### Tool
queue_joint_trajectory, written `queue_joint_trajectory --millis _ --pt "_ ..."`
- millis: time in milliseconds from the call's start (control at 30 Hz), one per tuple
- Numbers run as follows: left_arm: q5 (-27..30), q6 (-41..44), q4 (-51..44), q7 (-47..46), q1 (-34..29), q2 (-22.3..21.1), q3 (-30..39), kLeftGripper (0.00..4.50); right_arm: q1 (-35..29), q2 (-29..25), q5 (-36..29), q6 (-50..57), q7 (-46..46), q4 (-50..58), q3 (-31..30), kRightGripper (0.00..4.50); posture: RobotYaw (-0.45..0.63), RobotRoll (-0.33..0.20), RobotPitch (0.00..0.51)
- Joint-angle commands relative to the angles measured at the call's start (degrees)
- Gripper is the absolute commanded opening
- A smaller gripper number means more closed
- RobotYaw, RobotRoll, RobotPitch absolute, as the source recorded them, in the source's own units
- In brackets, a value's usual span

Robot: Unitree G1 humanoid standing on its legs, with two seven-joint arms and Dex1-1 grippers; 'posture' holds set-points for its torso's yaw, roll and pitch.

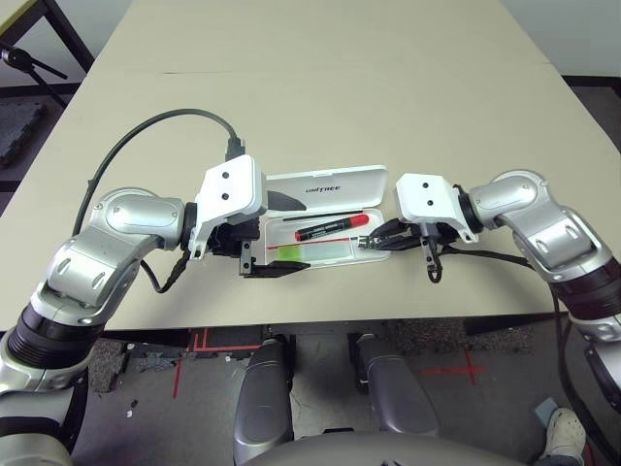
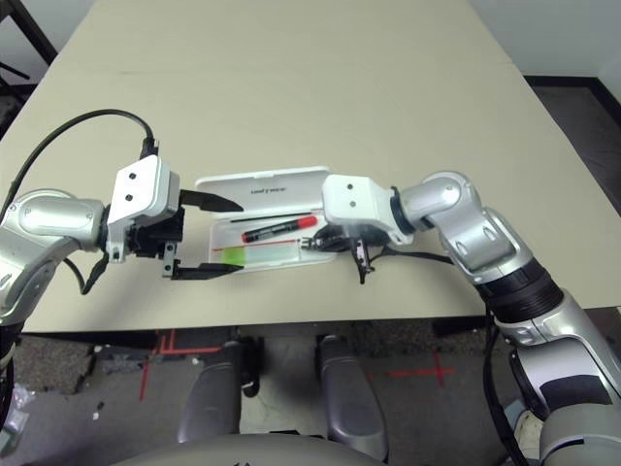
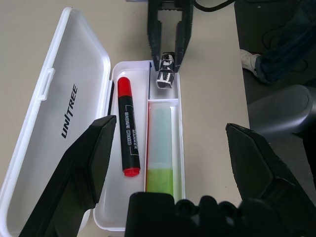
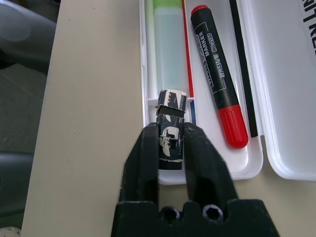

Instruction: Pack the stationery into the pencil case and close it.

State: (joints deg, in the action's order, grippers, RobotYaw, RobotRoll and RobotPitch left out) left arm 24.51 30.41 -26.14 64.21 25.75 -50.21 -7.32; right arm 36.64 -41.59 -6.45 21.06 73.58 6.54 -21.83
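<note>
Left gripper (image 1: 260, 236): hovering at the case's left end, jaws spread wide, holding nothing. Pencil case (image 1: 335, 183): lying open on the counter (image 1: 320, 87), lid flat behind; highlighter (image 1: 312, 253) and marker (image 1: 332, 228) sitting side by side inside. Small block (image 4: 169, 129): resting in the end compartment. Right gripper (image 4: 172, 143): jaws narrow around the block, seemingly releasing it. Next: withdrawing, then swinging the lid shut.

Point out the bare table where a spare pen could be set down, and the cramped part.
Free: the wide table beyond the case's open lid. Cramped: the case itself, holding marker, highlighter and small block, flanked by left gripper and right gripper.
</note>
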Motion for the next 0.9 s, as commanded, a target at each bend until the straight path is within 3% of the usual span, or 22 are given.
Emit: queue_joint_trajectory --millis 33,233,300,433,600,800,900 --pt "-0.28 0.30 -0.33 -0.33 -0.31 -0.04 -0.13 4.50 -0.64 0.52 -0.06 0.00 -0.85 -0.22 0.72 2.37 -0.10 0.000 0.193" --pt "-0.22 0.48 -0.04 -0.34 -0.34 -0.52 0.25 4.50 -0.38 -1.80 -8.94 8.71 2.01 1.16 7.40 4.48 -0.10 0.000 0.190" --pt "0.09 0.85 -0.20 -0.51 -0.04 -0.42 0.35 4.50 -0.69 -4.02 -12.89 13.63 3.82 1.02 10.12 4.48 -0.10 0.000 0.188" --pt "-0.31 0.75 0.04 -0.60 -0.57 -1.02 0.83 4.50 -3.53 -11.72 -14.73 14.69 8.18 -2.70 13.93 4.48 -0.10 0.000 0.185" --pt "0.02 1.00 -0.18 -0.78 -2.54 -2.34 2.80 4.50 -7.05 -17.58 -18.11 16.42 10.04 -5.30 19.59 4.48 -0.09 0.000 0.184" --pt "0.11 0.80 0.52 -0.61 -4.32 -3.41 4.44 4.50 -8.60 -19.48 -18.24 15.21 10.96 -7.69 20.99 4.48 -0.09 0.000 0.181" --pt "-1.32 1.38 2.30 -0.21 -5.32 -5.73 5.11 3.91 -8.35 -18.37 -18.29 15.38 10.15 -7.61 20.66 4.50 -0.09 0.000 0.182"
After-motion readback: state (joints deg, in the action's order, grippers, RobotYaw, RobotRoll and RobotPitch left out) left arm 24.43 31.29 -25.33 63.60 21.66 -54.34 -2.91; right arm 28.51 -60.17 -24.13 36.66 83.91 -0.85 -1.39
